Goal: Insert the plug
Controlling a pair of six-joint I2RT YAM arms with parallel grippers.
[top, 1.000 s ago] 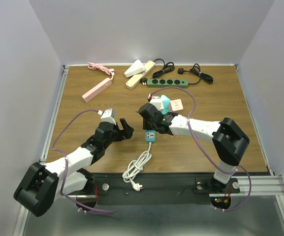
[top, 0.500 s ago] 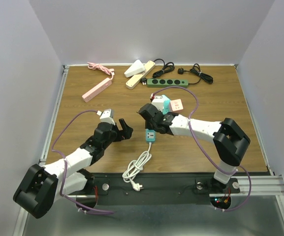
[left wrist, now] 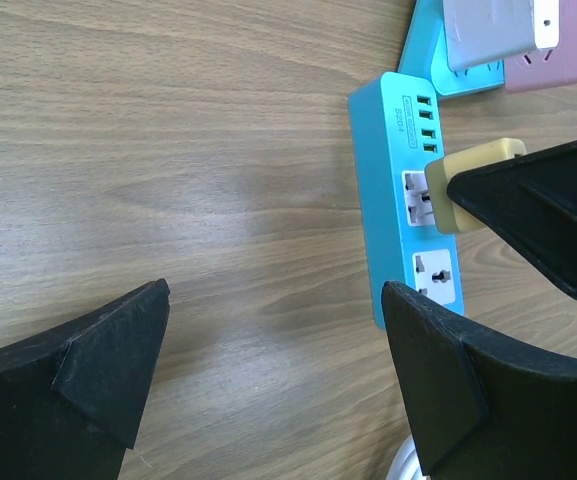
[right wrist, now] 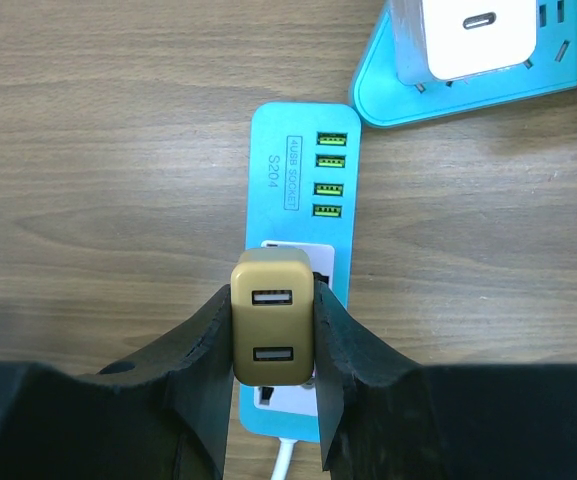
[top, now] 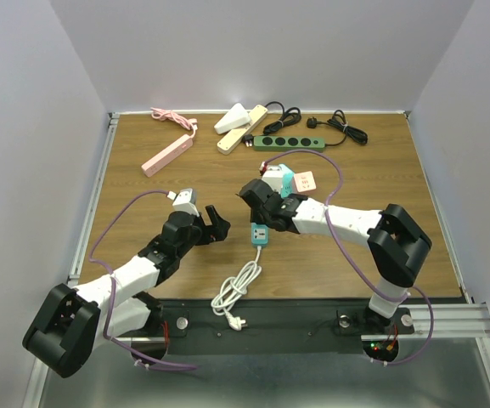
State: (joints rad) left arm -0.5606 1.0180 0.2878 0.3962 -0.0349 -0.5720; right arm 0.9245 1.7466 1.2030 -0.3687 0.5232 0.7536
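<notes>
A blue power strip (right wrist: pixel 303 190) with green USB ports and white sockets lies on the wood table; it also shows in the top view (top: pixel 259 234) and the left wrist view (left wrist: pixel 398 160). My right gripper (right wrist: pixel 273 335) is shut on a tan two-port USB plug (right wrist: pixel 272 315) and holds it against the strip's upper white socket. In the left wrist view the plug (left wrist: pixel 473 160) sits at that socket. My left gripper (left wrist: pixel 268 380) is open and empty, just left of the strip, above bare wood.
A teal adapter with a white charger (right wrist: pixel 468 50) lies right behind the strip, next to a pink block (top: pixel 304 180). The strip's white cord (top: pixel 236 293) coils toward the near edge. Pink, cream and green strips with black cables (top: pixel 289 142) lie at the back.
</notes>
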